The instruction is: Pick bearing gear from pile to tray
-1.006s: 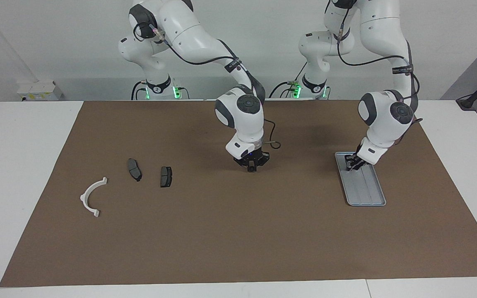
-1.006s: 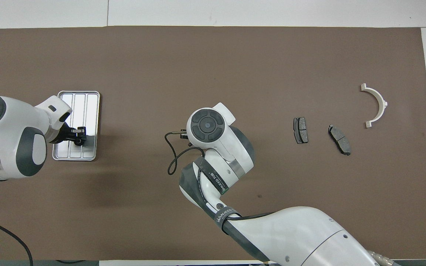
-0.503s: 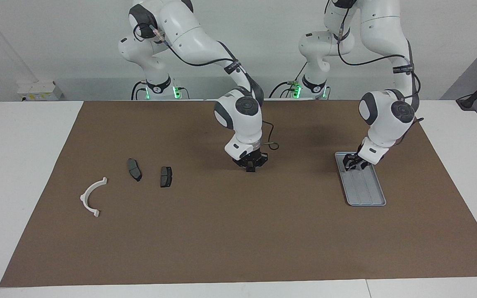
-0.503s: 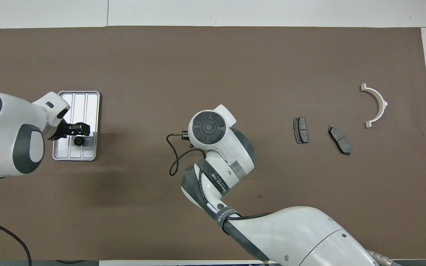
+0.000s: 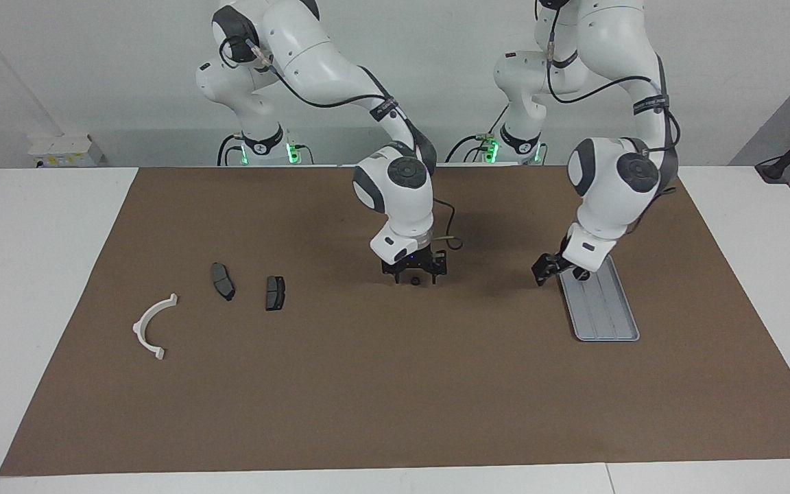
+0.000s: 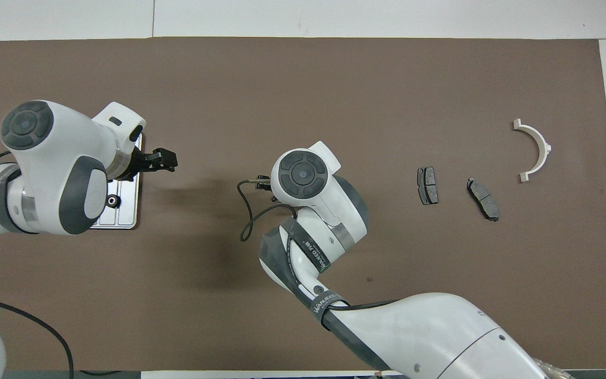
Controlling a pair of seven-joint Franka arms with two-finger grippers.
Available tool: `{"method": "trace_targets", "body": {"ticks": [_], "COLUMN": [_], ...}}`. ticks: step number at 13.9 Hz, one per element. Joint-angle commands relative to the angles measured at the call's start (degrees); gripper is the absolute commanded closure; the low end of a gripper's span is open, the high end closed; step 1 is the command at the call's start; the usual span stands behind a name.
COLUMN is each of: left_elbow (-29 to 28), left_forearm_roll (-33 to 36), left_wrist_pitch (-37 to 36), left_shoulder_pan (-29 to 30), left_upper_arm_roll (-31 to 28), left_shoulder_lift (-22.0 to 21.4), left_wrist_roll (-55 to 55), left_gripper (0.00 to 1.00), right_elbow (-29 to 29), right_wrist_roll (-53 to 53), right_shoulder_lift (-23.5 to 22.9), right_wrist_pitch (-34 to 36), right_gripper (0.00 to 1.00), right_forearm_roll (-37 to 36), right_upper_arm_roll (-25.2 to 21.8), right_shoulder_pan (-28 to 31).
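A: Where is the bearing gear (image 6: pixel 110 200)?
B: In the tray (image 5: pixel 611 322), toward the left arm's end of the desk.
A: The left gripper (image 5: pixel 549 269)?
B: Raised beside the tray's rim, open, empty.
A: The right gripper (image 5: pixel 413 269)?
B: Mid-desk, spread over a small ring (image 5: pixel 414 280), letting go of it.

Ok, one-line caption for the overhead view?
Small black gear lies in the tray; left claw open over the mat beside it.
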State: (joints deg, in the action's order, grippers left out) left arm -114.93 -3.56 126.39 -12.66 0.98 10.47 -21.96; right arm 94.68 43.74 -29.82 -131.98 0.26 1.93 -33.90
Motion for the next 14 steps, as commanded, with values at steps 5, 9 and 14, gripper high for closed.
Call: {"method": "trace_targets", "body": {"ticks": [5, 9, 14], "left_elbow": [2.5, 12.3, 13.1], "left_forearm_roll": [-1.5, -1.3, 1.1], "left_wrist_pitch": [2.5, 1.9, 3.4], "left_shoulder_pan": [-11.2, -18.3, -23.5], "left_upper_arm_roll": [-1.2, -1.2, -1.3], "left_shoulder_lift": [2.4, 11.0, 13.8], "left_wrist_roll": [-16.2, -27.3, -33.1], "left_gripper": [0.00, 0.00, 0.01], "right_elbow": [-7.8, -9.1, -8.9], "right_wrist_roll": [-20.7, -32.7, -39.9], "right_shoulder_lift": [7.1, 12.8, 22.3], "right_wrist_pitch": [15.3, 22.5, 33.0], "right_gripper": [0.00, 0.00, 0.00], "right_forearm_roll": [-0.8, -0.4, -1.1], "right_upper_arm_roll": [0.7, 0.7, 0.5], "right_shoulder_pan": [16.5, 25.3, 33.0]}}
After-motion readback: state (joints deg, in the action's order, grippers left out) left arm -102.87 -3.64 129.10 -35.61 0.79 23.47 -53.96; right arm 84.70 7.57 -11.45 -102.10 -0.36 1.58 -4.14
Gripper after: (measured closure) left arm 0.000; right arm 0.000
